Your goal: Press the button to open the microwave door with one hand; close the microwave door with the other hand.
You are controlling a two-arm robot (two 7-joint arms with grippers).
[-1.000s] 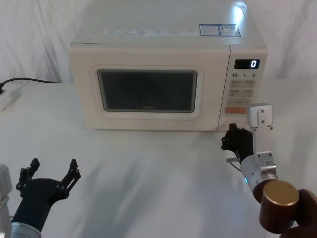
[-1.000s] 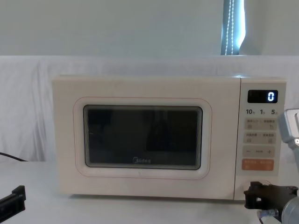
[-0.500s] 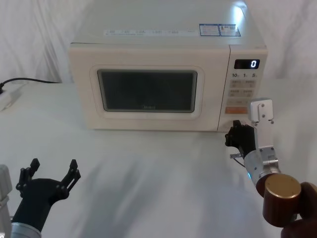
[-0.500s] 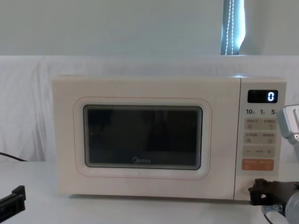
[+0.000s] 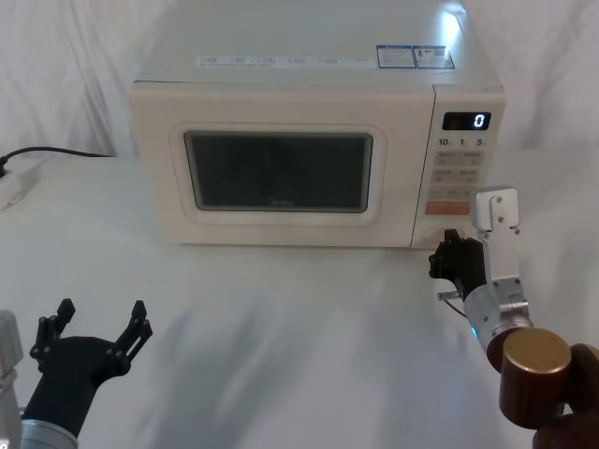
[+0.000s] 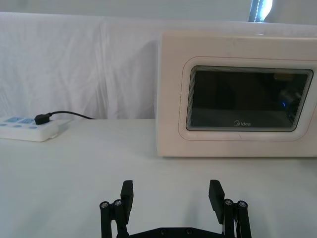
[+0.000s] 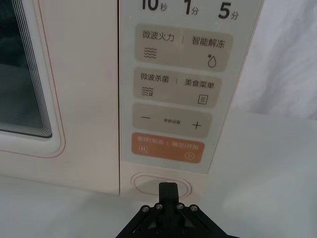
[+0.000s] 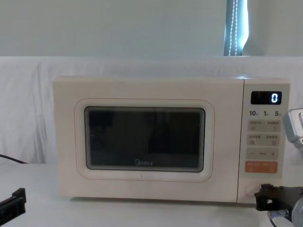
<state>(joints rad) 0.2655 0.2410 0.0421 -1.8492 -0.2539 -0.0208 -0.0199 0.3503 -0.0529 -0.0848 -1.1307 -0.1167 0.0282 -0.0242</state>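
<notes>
One end effector, the right one (image 7: 167, 194), pinched narrow, points at the button (image 7: 161, 184) to push it; the left end effector (image 6: 172, 204) waits wide at seven o'clock, door (image 5: 279, 166) closed.

Microwave door (image 5: 279, 173) left of the button (image 7: 161, 184), right end effector (image 7: 167, 191) just before it

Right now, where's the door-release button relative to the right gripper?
The button sits at the bottom of the control panel, under the orange key, directly ahead of the right gripper, on the microwave's right side.
</notes>
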